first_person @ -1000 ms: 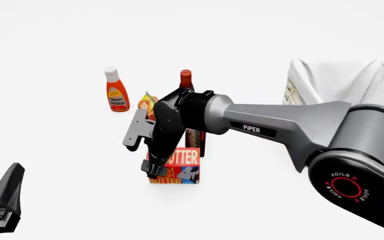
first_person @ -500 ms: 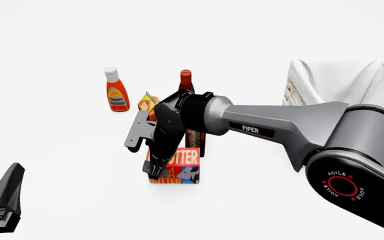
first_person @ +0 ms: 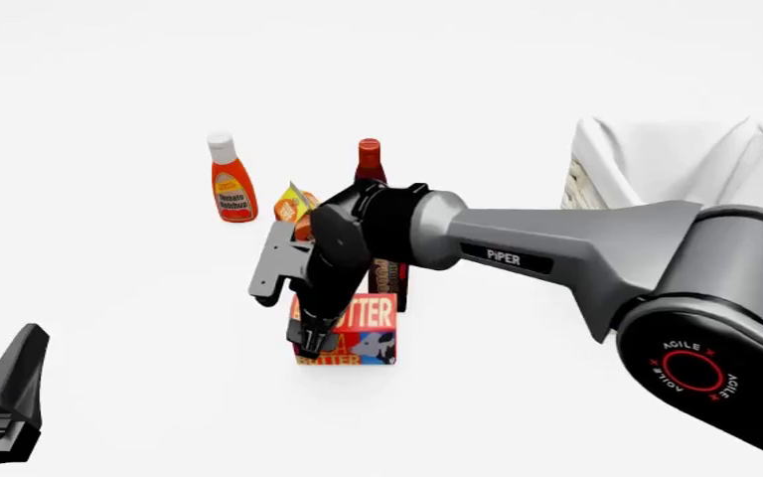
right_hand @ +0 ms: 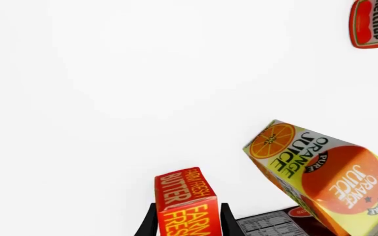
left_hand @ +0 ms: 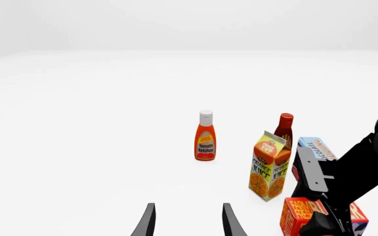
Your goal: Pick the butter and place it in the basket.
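The butter (first_person: 369, 320) is a small red-orange carton standing on the white table, just in front of a narrow dark box. My right gripper (first_person: 314, 348) reaches down over the carton's left end. In the right wrist view the butter (right_hand: 185, 201) fills the gap between the two fingertips (right_hand: 150, 222), and the jaws look spread wide, as wide as the left arm's. From the left wrist view the butter (left_hand: 297, 214) shows half hidden behind the right arm. The basket (first_person: 596, 149), lined in white cloth, stands at the far right. My left gripper (left_hand: 186, 223) hangs open and empty near the front left.
A ketchup bottle (first_person: 231, 179) stands at the back left. The orange juice carton (first_person: 293, 204), a dark red sauce bottle (first_person: 370, 159) and the chocolate pudding box (first_person: 389, 280) crowd right behind the butter. In the right wrist view the juice carton (right_hand: 327, 177) is close beside the fingers.
The right gripper has shifted a little down and to the right along the butter. The butter and the left arm have not moved.
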